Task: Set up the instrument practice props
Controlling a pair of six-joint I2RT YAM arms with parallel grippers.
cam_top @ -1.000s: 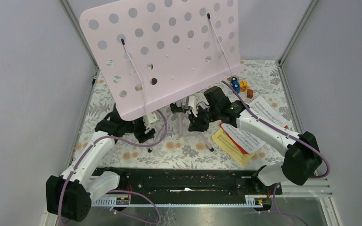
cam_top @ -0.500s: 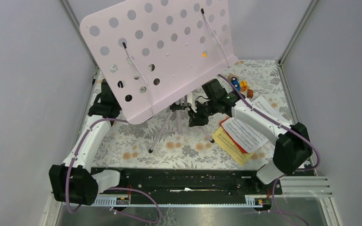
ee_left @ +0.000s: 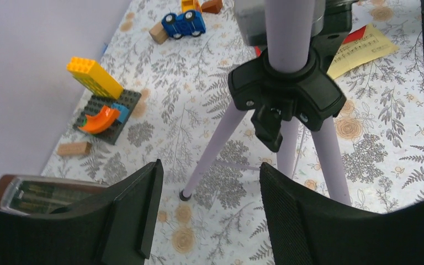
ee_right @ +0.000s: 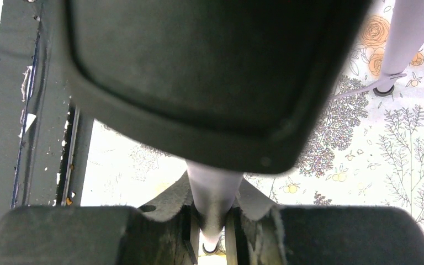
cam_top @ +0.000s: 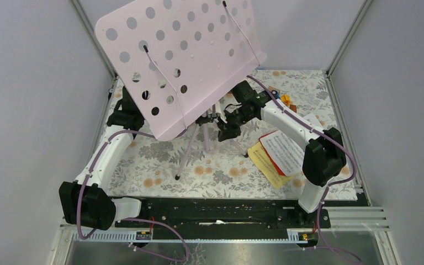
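The pale pink perforated panel (cam_top: 182,61) is carried, tilted, on top of the lilac tripod (cam_top: 189,152), whose legs are spread over the flowered tabletop (cam_top: 221,171). A lilac tube of the tripod is clamped between the fingers of the right gripper (ee_right: 212,218). The left gripper (ee_left: 210,176) is held wide apart with nothing in it, aimed at the black leg hub. The white, red and yellow sheet-music pages (cam_top: 281,152) are seen lying flat beside the right arm, not yet on the panel. A topple is judged the main risk: the stand is top-heavy, and a smooth round tube can be twisted or slipped in a narrow grip. A leg could also be knocked by the open left fingers.
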